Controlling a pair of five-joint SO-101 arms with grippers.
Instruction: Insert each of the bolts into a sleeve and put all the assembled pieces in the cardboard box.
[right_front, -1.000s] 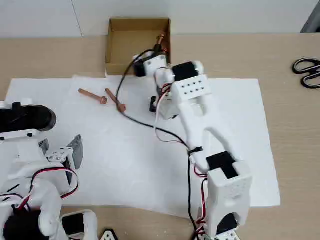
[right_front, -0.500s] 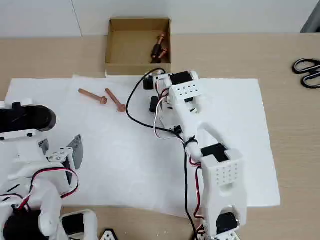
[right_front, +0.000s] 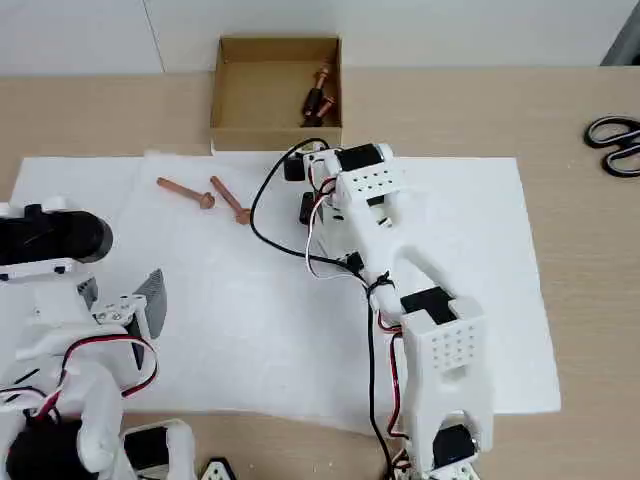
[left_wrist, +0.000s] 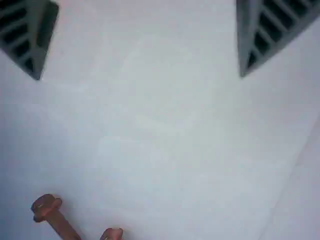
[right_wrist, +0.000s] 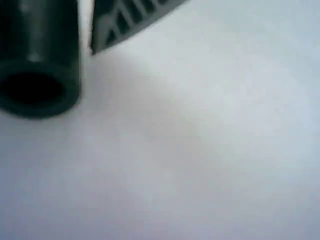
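Two slim coppery bolts (right_front: 185, 192) lie on white paper (right_front: 250, 320); left gripper (left_wrist: 140, 72) spread wide (right gripper (right_front: 314, 186): cannot tell).

Cardboard box (right_front: 214, 100): open, assembled pieces (right_front: 318, 92) inside. Two copper bolts (right_front: 230, 200) and black sleeve (right_front: 308, 208) lie outside, near it.

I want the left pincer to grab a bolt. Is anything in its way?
Nothing visible is. Only bare white paper lies between the open left pincer and the first bolt or the second bolt beside it.
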